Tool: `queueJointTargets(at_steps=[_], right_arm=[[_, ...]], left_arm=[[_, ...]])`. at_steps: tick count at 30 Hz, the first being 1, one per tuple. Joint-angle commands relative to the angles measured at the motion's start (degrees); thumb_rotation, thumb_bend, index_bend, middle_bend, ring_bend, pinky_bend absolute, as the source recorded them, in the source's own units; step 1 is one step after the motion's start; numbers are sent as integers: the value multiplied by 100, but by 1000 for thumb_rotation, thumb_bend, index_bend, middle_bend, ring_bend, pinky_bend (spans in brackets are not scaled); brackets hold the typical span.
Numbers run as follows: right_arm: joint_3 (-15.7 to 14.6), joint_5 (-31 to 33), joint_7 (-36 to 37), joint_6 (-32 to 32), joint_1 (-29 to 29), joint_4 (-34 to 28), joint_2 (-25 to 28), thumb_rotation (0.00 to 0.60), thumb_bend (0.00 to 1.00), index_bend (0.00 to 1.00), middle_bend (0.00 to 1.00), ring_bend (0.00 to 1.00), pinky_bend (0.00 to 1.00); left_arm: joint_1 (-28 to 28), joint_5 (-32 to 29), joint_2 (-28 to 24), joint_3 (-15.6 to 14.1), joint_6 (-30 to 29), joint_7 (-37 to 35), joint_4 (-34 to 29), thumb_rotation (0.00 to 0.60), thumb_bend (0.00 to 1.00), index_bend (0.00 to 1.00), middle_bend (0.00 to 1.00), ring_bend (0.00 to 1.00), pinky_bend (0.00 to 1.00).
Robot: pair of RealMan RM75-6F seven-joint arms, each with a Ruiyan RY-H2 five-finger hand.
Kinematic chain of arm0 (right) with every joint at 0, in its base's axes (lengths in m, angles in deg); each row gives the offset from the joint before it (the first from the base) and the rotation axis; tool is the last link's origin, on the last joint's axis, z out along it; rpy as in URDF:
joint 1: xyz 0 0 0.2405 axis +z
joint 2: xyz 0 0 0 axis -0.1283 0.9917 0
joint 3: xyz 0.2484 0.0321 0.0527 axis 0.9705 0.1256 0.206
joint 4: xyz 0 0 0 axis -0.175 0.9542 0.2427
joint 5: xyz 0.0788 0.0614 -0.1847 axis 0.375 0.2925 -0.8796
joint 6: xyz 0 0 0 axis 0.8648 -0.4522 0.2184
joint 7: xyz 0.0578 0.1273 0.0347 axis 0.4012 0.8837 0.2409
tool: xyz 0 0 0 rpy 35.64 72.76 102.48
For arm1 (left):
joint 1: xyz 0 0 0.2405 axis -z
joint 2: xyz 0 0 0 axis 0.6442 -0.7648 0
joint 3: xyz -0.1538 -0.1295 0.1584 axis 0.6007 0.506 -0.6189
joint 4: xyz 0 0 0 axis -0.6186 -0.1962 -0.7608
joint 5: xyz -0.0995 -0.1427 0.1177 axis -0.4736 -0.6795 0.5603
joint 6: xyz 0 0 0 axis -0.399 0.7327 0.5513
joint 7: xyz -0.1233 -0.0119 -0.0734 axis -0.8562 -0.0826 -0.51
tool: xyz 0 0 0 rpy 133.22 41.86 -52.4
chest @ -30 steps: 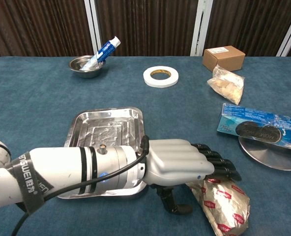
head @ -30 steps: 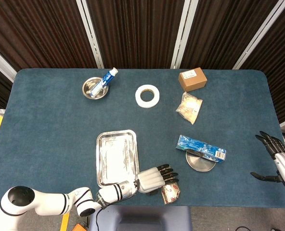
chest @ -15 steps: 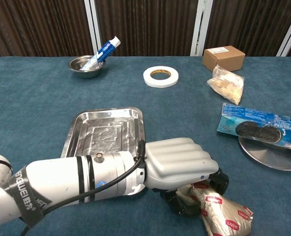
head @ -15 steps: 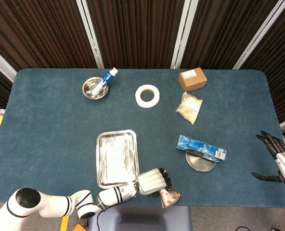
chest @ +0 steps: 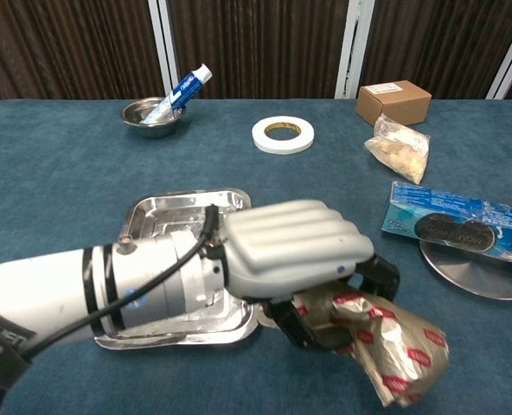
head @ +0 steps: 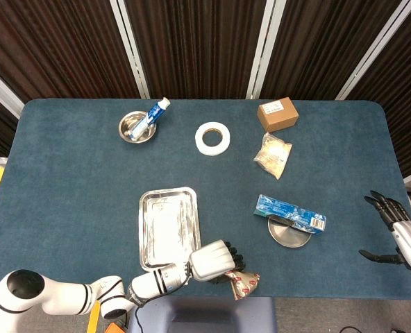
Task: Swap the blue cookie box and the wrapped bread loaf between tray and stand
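Chest view shows the left robot hand (chest: 295,251) clenched round one end of the wrapped bread loaf (chest: 386,346), which hangs from it tilted, its free end pointing toward 4 o'clock. The loaf looks lifted off the counter (chest: 57,164), though that cannot be told for sure. It sits just beside the near right corner of the tray (chest: 152,216), at about 4 o'clock from it. From the head view, the same robot hand (head: 212,260) and loaf (head: 241,284) are at the counter's near edge, at 5 o'clock from the tray (head: 167,225).

The blue cookie box (chest: 459,225) lies across the stand (chest: 481,277), a low round metal dish, well apart at 3 o'clock from the tray. The right robot hand (head: 400,236) hovers off the counter's right edge with its fingers spread, grasping nothing.

My reading is that the loaf is in mid-transfer, and the stand is occupied. The next move probably calls for setting the loaf down in the empty tray with the left robot hand.

As for containers, the tray is bare metal with nothing in it. A small steel bowl (head: 137,127) at 11 o'clock holds a blue and white tube (head: 152,116), leaning on its rim.
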Motion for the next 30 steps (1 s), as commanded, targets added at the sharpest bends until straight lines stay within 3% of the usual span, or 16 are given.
queueJointTargets(at_steps=[1, 6, 9, 11, 13, 15, 17, 25, 30], right_arm=[[-4, -41, -22, -32, -12, -7, -6, 600, 156, 0, 0, 0, 106], [-5, -66, -38, -69, -40, -26, 12, 600, 156, 0, 0, 0, 106], [21, -32, -92, -107, -68, -48, 3, 600, 156, 0, 0, 0, 106], [37, -10, -146, -127, -88, -75, -8, 600, 156, 0, 0, 0, 106], [43, -10, -227, -135, -101, -109, -24, 600, 156, 0, 0, 0, 106], [23, -58, -289, -119, -98, -144, -34, 600, 156, 0, 0, 0, 106], [1, -117, -307, -105, -88, -159, -35, 600, 156, 0, 0, 0, 106], [37, -121, -323, -162, -105, -127, -100, 600, 156, 0, 0, 0, 106], [13, -181, -553, -264, -176, -192, -94, 600, 156, 0, 0, 0, 106]], left_arm=[[-206, -90, -533, 58, -263, 281, -302, 600, 388, 769, 704, 476, 588], [-639, -495, -1088, -61, -483, 78, 16, 600, 389, 751, 684, 476, 594], [-816, -641, -1124, -183, -495, -168, 413, 600, 388, 721, 655, 476, 566], [-933, -682, -1058, -274, -530, -497, 655, 600, 384, 634, 592, 452, 498], [-978, -740, -1034, -334, -444, -627, 808, 600, 380, 399, 416, 334, 377], [-992, -819, -1040, -322, -364, -548, 871, 600, 383, 132, 175, 142, 261], [-1014, -904, -1096, -280, -339, -541, 760, 600, 386, 6, 22, 16, 166], [-1232, -971, -1608, -408, -394, -545, -14, 600, 335, 0, 0, 0, 77], [-1735, -988, -2276, -650, -950, 214, -760, 600, 334, 0, 0, 0, 74]])
